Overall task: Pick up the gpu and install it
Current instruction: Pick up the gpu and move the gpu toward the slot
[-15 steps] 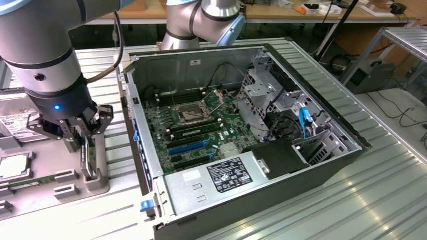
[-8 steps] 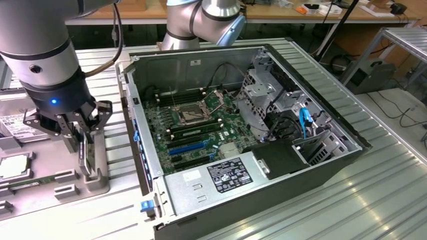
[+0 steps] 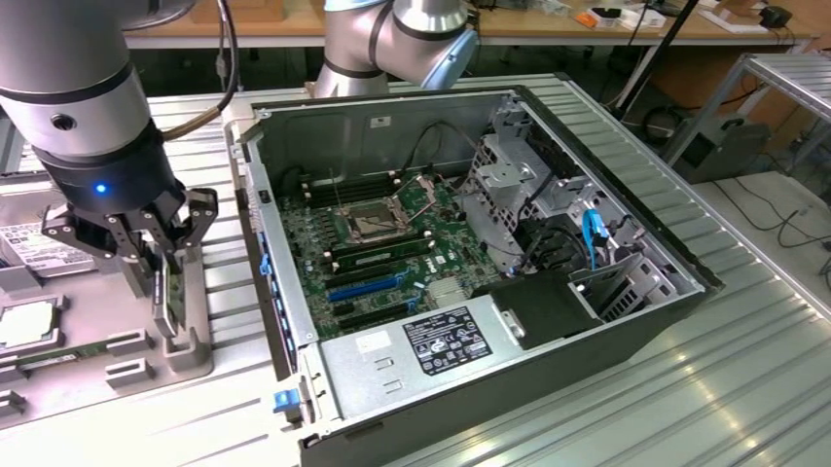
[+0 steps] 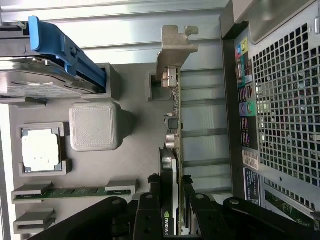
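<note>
While my black claw [image 4: 172,202] releases the thin, black-faced gpu card [image 4: 170,160] at its top edge — upright in the grey holder [image 4: 135,165] beside the open computer case [image 3: 377,136] — I judge it light, stiff, fragile.

We see the gpu [image 4: 174,130] with a shiny silver end, a black side and a small green mark. The gripper [image 4: 176,215] is black. The computer case [image 3: 624,190] is black, its board [image 3: 389,243] green, its cable [image 3: 595,238] blue. At nine o'clock from it in the exterior view, the tray [image 3: 78,379] is grey. The table [image 3: 702,389] has silver stripes.
</note>
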### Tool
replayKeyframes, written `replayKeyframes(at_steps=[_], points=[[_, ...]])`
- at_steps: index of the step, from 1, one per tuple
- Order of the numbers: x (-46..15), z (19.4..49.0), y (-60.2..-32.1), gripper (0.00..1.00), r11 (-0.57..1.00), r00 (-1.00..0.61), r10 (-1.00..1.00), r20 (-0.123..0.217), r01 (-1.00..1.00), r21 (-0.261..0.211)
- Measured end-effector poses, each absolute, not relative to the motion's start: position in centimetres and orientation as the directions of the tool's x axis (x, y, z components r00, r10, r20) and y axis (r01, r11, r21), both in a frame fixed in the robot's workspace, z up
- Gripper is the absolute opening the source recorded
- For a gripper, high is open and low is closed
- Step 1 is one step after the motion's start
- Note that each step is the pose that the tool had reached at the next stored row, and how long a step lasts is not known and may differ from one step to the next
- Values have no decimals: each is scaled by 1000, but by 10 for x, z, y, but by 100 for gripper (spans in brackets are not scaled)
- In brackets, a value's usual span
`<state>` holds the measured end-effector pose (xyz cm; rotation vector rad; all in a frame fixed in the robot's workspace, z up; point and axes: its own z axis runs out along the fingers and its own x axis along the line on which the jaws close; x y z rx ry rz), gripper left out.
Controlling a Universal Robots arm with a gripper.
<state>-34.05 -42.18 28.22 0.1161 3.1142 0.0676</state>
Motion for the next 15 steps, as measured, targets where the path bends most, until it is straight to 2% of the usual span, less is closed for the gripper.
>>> replayKeyframes(at_steps=[15], points=[[-341,288,-422,27,996,-997,75,-23,74,44]])
